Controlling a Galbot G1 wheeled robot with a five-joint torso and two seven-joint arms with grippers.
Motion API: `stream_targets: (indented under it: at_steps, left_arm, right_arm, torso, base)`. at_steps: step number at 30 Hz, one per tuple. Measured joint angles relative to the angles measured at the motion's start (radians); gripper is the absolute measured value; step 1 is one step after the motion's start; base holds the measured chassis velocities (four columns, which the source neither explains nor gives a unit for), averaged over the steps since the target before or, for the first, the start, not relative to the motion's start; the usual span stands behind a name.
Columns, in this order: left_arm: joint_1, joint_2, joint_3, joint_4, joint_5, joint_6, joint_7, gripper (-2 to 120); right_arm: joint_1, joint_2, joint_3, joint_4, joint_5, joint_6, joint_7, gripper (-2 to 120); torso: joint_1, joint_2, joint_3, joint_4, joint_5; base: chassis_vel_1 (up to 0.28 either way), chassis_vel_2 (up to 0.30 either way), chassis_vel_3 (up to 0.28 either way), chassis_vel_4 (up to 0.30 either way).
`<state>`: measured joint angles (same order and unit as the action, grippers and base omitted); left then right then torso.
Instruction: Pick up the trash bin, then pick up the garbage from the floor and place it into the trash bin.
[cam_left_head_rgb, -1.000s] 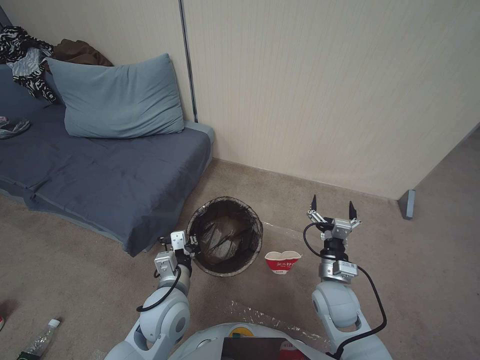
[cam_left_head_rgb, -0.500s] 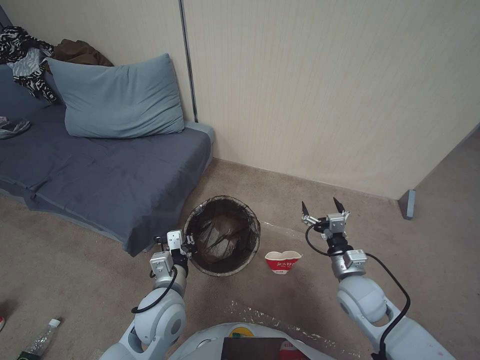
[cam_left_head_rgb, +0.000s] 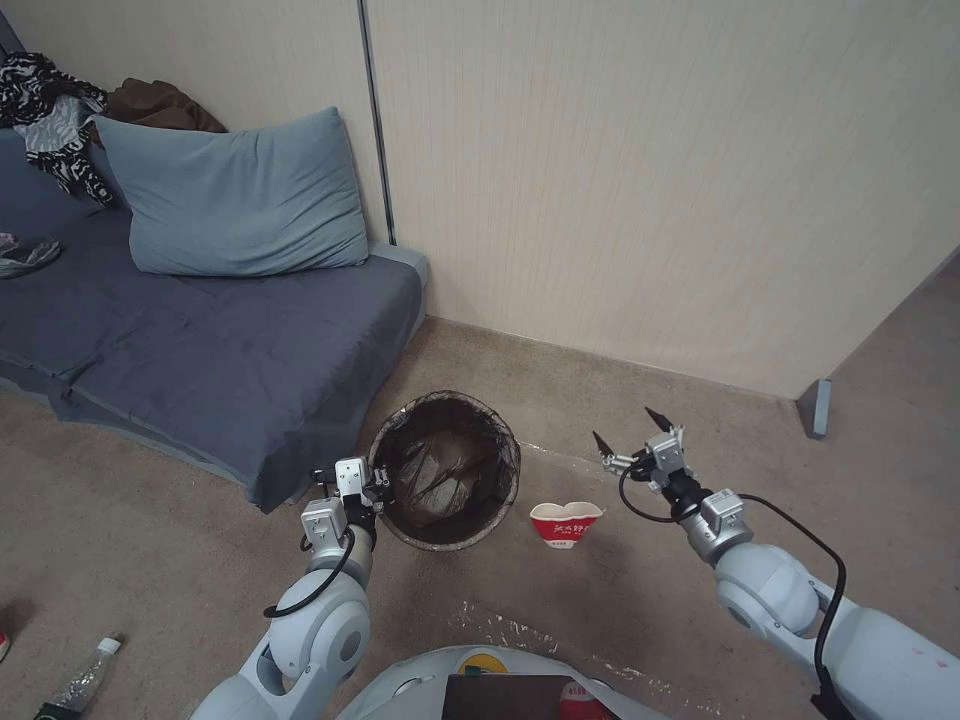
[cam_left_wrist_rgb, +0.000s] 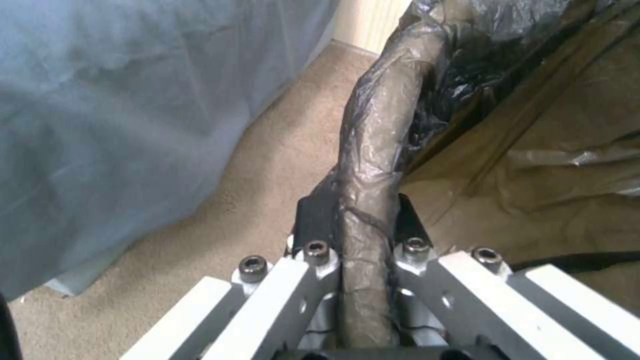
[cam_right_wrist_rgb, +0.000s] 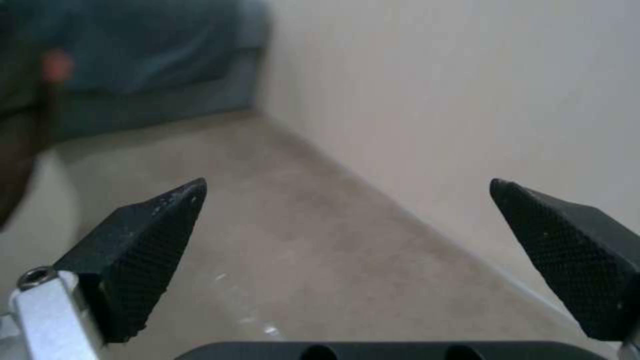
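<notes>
beige carpet covers the floor of a room with a pale wall, and a blue sofa (cam_left_head_rgb: 200, 340) with a big pillow (cam_left_head_rgb: 235, 195) sits on the left. near the bottom left corner a clear bottle (cam_left_head_rgb: 85, 675) lies on the carpet, a bit of garbage not yet picked up. next comes the left gripper (cam_left_head_rgb: 375, 487), clenched tight on the bag-wrapped rim of the trash bin (cam_left_head_rgb: 447, 470) (the left wrist view shows the rim squeezed between its jaws), so it looks like the bin is held ready to catch things. just right of the bin a red-and-white paper cup (cam_left_head_rgb: 565, 523) sits on the floor. farther right the right gripper (cam_left_head_rgb: 627, 437) hangs above the carpet with its fingers spread wide, holding nothing, probably so it can fit around the cup.
</notes>
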<state>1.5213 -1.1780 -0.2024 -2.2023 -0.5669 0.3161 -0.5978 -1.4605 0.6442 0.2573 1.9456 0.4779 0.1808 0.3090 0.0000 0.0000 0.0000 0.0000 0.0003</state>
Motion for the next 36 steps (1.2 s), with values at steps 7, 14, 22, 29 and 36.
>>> stream_targets:
  at_steps: [7, 14, 22, 29, 36]
  left_arm:
    - [-0.009, 0.008, 0.002, 0.007, -0.01, 0.002, -0.002, 3]
    - [-0.023, 0.016, 0.002, 0.018, -0.024, 0.002, -0.007, 3]
    - [-0.039, 0.014, 0.009, 0.038, -0.037, 0.005, -0.011, 3]
    - [-0.048, 0.003, 0.019, 0.052, -0.037, 0.004, -0.011, 3]
    - [-0.057, -0.006, 0.025, 0.065, -0.038, 0.004, -0.012, 3]
  right_arm:
    - [0.016, -0.085, -0.041, -0.016, 0.027, 0.017, -0.048, 100]
    - [0.08, -0.211, -0.161, -0.038, 0.042, 0.075, -0.146, 100]
    - [0.121, -0.287, -0.263, -0.074, 0.06, 0.081, -0.277, 100]
    - [0.11, -0.318, -0.282, -0.088, 0.065, 0.078, -0.435, 100]
    - [0.127, -0.33, -0.297, -0.114, 0.067, 0.049, -0.511, 100]
  torso:
    - [0.0, 0.0, 0.0, -0.0006, 0.0004]
    - [0.0, 0.0, 0.0, 0.0, 0.0003]
    - [0.0, 0.0, 0.0, 0.0, -0.0002]
    - [0.0, 0.0, 0.0, -0.0001, -0.0002]
    - [0.0, 0.0, 0.0, 0.0, -0.0003]
  base:
    - [0.0, 0.0, 0.0, 0.0]
    - [0.0, 0.0, 0.0, 0.0]
    - [0.0, 0.0, 0.0, 0.0]
    - [0.0, 0.0, 0.0, 0.0]
    - [0.0, 0.0, 0.0, 0.0]
